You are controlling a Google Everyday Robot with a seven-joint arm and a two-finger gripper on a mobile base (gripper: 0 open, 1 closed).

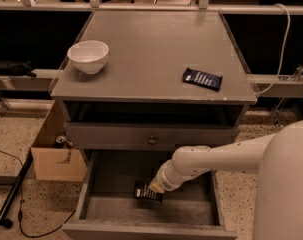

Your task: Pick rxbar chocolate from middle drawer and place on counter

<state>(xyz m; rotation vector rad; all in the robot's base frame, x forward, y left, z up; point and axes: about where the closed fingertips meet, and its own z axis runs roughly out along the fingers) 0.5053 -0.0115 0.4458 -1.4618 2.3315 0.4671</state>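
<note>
The rxbar chocolate, a small black-wrapped bar with white print, is inside the open middle drawer, tilted and held a little above the drawer floor. My gripper reaches into the drawer from the right at the end of the white arm and is shut on the bar's right end. The grey counter is the cabinet top above.
On the counter are a white bowl at the left and a dark navy-blue bar at the right. A shut shallow drawer front with a round knob overhangs the open drawer. A cardboard box stands on the floor at the left.
</note>
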